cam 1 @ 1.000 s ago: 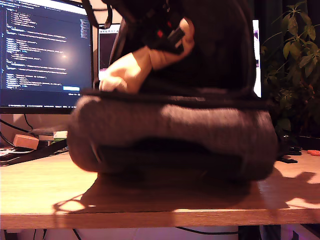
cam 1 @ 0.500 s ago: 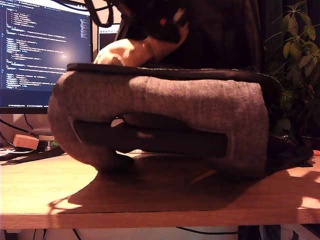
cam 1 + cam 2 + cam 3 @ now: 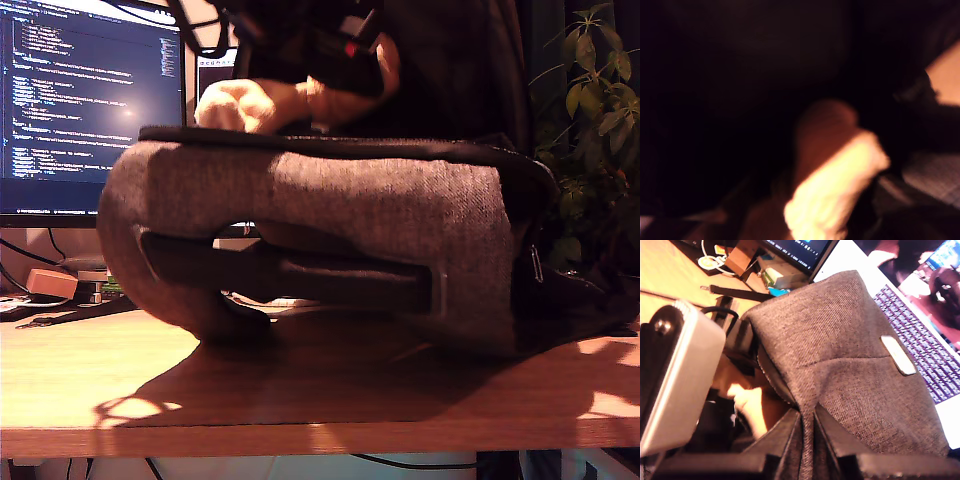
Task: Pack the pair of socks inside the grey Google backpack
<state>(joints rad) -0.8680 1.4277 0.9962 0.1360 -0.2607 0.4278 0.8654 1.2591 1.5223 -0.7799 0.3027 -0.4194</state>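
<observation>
Behind the wooden desk point(image 3: 300, 395) glowed a code-filled monitor point(image 3: 90, 100), with a leafy plant point(image 3: 590, 110) at the exterior view's right. The grey Google backpack point(image 3: 330, 240) lay on its side on the desk. The second gripper point(image 3: 807, 432) was clamped on a fold of the backpack's fabric, holding the opening apart. The first gripper point(image 3: 350, 60) gripped the pair of socks point(image 3: 265, 105) just above the zipper rim, though its jaws were hard to make out. The step in hand looked like insertion; next would probably come pushing the bundle deeper into the dark lining before letting go.
</observation>
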